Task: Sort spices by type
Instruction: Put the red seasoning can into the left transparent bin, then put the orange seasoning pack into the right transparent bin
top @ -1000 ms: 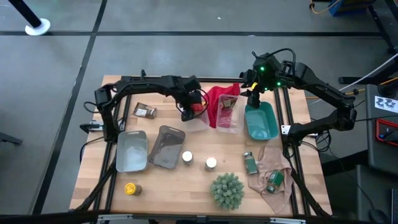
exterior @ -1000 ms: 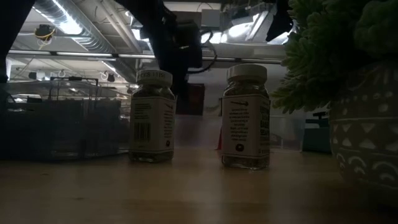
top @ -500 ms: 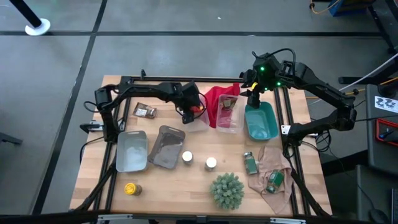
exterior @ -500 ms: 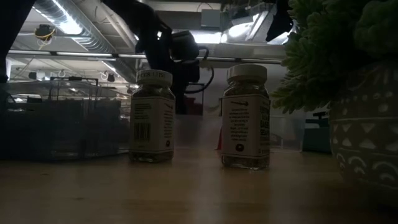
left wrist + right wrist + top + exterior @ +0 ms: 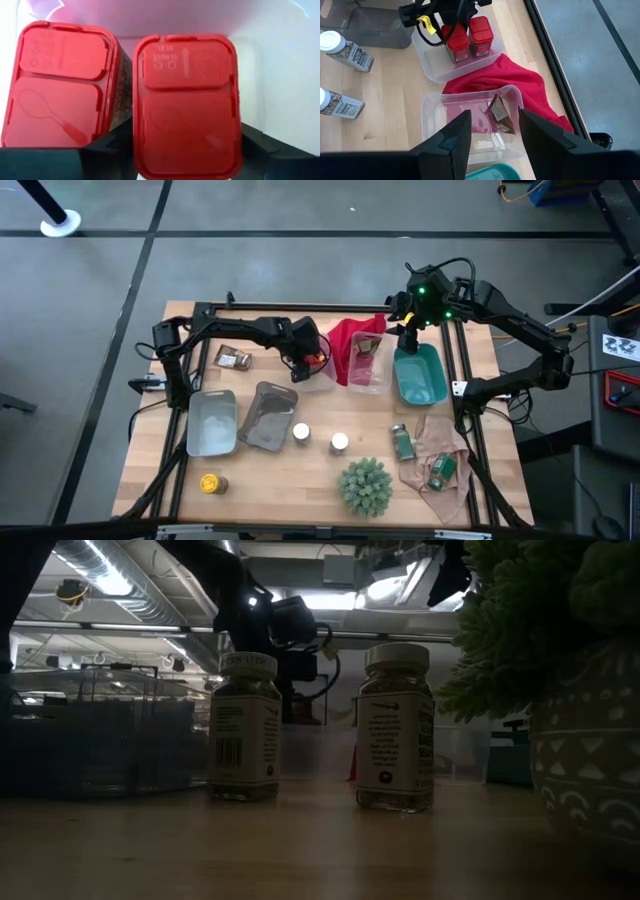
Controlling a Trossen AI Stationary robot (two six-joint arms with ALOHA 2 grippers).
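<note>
Two red tins stand side by side in a clear container (image 5: pixel 320 375) at the table's far middle. My left gripper (image 5: pixel 310 357) reaches down into it, part open around one red tin (image 5: pixel 185 105); the other red tin (image 5: pixel 57 90) stands right beside it. My right gripper (image 5: pixel 408 332) hovers open above the teal tray (image 5: pixel 420 378), holding nothing. Two white-topped jars (image 5: pixel 301 432) (image 5: pixel 339 442) stand upright on the bare wood nearer the front. A yellow-capped jar (image 5: pixel 210 483) sits near the front left, and a brown one (image 5: pixel 233 359) lies at the far left. My left gripper has the red tin between its two fingers, one by each of two opposite side walls near the top (image 5: pixel 238 135). The fingers (image 5: pixel 112 145) come from above, slanting down. The tin stands upright inside the clear container, close against the other tin.
A red cloth (image 5: pixel 348 335) lies beside a second clear container (image 5: pixel 366 368) holding a packet. Two grey trays (image 5: pixel 211 422) (image 5: pixel 267 415) sit at the left. Two green-labelled jars (image 5: pixel 402 442) (image 5: pixel 441 470) lie by a beige cloth at the right. A spiky green plant (image 5: pixel 365 485) stands at the front.
My left gripper has sunk into the clear container with the red tin, bringing it down beside the other tin.
</note>
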